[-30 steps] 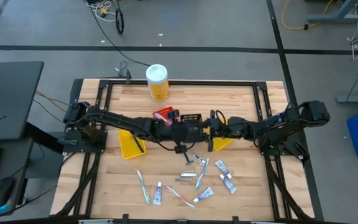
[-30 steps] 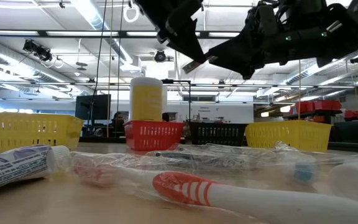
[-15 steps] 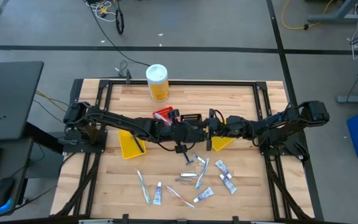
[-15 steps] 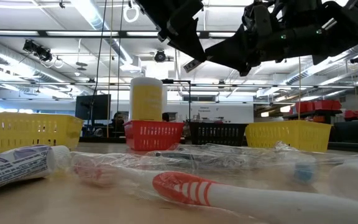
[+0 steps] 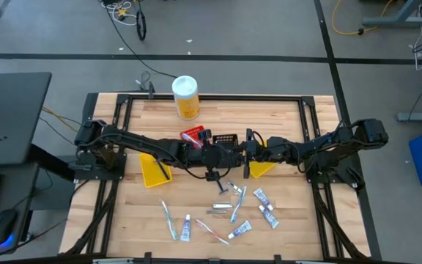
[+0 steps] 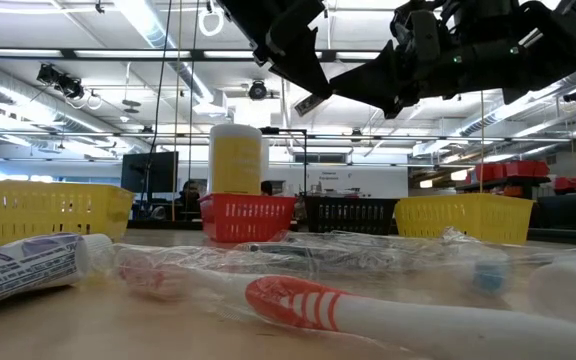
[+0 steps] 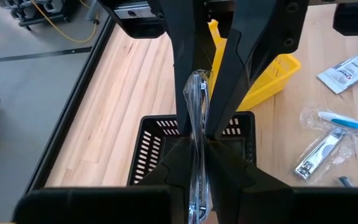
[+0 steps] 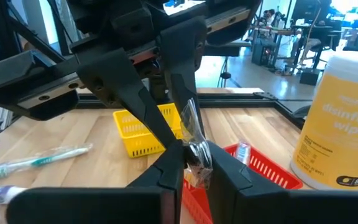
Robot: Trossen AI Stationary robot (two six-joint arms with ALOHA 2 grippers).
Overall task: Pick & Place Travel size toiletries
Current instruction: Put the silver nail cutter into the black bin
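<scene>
- The left fingers (image 7: 179, 163) were closed tight on a thin toiletry in a clear wrapper (image 7: 197, 109). They pinched it at one end.
- The right fingers (image 8: 166, 169) were closed in on the same wrapped toiletry, one on each side and touching the wrapper. So both sets of fingers had hold of it at once.
- The wrapped toiletry was up in the air over the middle of the desk (image 5: 269, 117), right above the black bin (image 7: 146, 152). It touched nothing but the fingers.
- The left arm (image 5: 138, 141) reached long and high across the desk from its side to the middle.
- The right arm (image 5: 321, 150) reached in from the other side. The two arms met tip to tip, and in the low view both hung high above the desk.
- A red bin (image 5: 191, 135) sat just beside the black bin and had a small wrapped thing in it.
- One yellow bin (image 5: 154, 169) sat under the left arm, and another yellow bin (image 5: 264, 164) sat under the right arm. I could not tell what was in them.
- A tall yellow can with a white lid (image 5: 185, 97) stood at the far edge of the desk.
- The other toiletries (image 5: 233, 210), little tubes and toothbrushes, lay loose on the desk at the near side, away from the bins.
</scene>
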